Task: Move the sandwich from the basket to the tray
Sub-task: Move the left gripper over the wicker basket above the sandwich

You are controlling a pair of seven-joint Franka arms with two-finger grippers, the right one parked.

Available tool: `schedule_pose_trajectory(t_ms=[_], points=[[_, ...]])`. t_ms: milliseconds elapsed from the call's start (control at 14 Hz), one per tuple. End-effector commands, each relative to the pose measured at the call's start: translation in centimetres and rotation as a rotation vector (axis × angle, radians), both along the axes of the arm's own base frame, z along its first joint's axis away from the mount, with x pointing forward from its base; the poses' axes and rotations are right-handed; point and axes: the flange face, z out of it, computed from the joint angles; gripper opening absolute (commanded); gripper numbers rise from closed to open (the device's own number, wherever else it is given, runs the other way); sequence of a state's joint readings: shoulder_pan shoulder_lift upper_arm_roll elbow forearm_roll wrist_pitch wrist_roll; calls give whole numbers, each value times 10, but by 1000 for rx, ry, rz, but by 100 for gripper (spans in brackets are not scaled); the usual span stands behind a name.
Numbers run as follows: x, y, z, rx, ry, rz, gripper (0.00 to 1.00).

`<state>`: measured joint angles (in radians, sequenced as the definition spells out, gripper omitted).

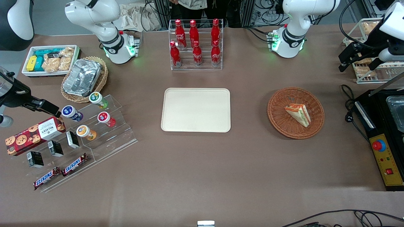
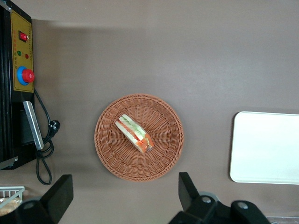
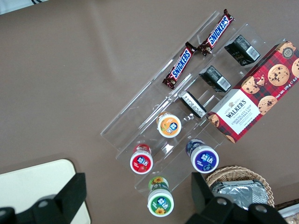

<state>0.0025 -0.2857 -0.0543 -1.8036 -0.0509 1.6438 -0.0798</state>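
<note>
The sandwich (image 1: pixel 298 114) is a pale bread wedge with red, orange and green filling. It lies in the round reddish-brown wicker basket (image 1: pixel 277 121) toward the working arm's end of the table. The cream-beige tray (image 1: pixel 195 109) lies flat and bare at the table's middle. My left gripper (image 1: pixel 358 64) hangs open and empty high above the table, farther from the front camera than the basket. In the left wrist view the sandwich (image 2: pixel 134 133) lies in the basket (image 2: pixel 110 158) with the tray (image 2: pixel 266 147) beside it, and the gripper (image 2: pixel 124 191) has its fingers (image 2: pixel 187 186) spread wide.
A black machine (image 1: pixel 386 151) with a red button and a cable (image 1: pixel 348 107) stands beside the basket, and a wire rack of crackers (image 1: pixel 366 67) is under my gripper. A cola bottle rack (image 1: pixel 195 44) stands farther back. An acrylic snack stand (image 1: pixel 82 135) is toward the parked arm's end.
</note>
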Motion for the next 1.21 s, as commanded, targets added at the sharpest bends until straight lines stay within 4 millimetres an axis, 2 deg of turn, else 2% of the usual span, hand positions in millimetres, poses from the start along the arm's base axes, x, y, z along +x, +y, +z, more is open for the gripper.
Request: schedule_pose_trajectory(t_ms=[0,286,429,643,1000,1143], points=[[-9,2,9,11,6,7,100],[-14,2,6,13,44,9,100],[-27,3,9,15,61,7,100],[-42,5,-18,21,133,15,100],[-68,1,-29,28,141,11,100],[-68,4,-43,28,159,21,100]])
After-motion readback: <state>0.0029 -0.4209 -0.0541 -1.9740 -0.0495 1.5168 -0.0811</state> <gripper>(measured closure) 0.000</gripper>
